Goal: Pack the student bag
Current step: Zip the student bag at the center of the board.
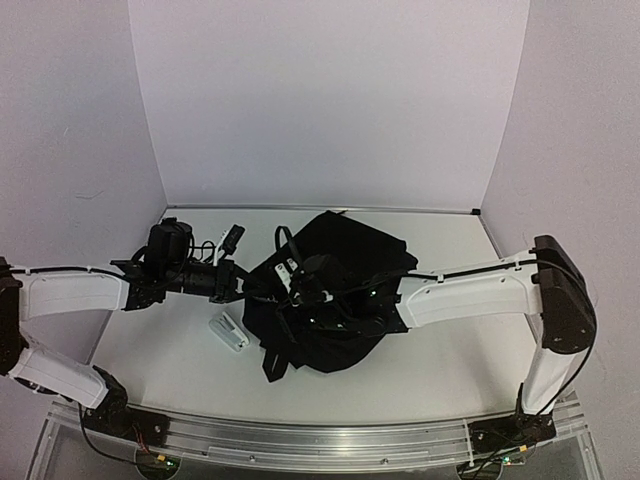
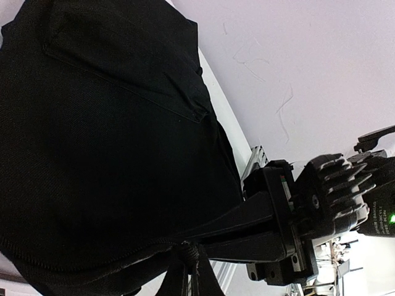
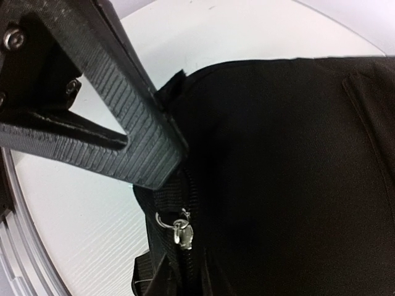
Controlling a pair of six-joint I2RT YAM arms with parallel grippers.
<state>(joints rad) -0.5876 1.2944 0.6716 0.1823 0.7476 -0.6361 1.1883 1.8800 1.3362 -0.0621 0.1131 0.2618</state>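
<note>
Large soft black fabric backpack (image 1: pixel 345 260) lies slumped mid-surface, straps trailing toward the near edge. White surface (image 1: pixel 440 360) underneath.

Left hand (image 1: pixel 250 290): fingers together, sitting at the bag's left edge. Can't tell whether fabric is pinched between them.

Right hand (image 1: pixel 298 290): reaches in over the bag from the right, tips at the same left-side edge. Right wrist view shows one ribbed dark finger (image 3: pixel 133 123) touching the bag's rim, just above the small metal zip pull (image 3: pixel 182 233), which hangs free. This hand is nearly together.

Small white oblong object (image 1: pixel 228 332) lies just beside the bag's near-left corner.
</note>
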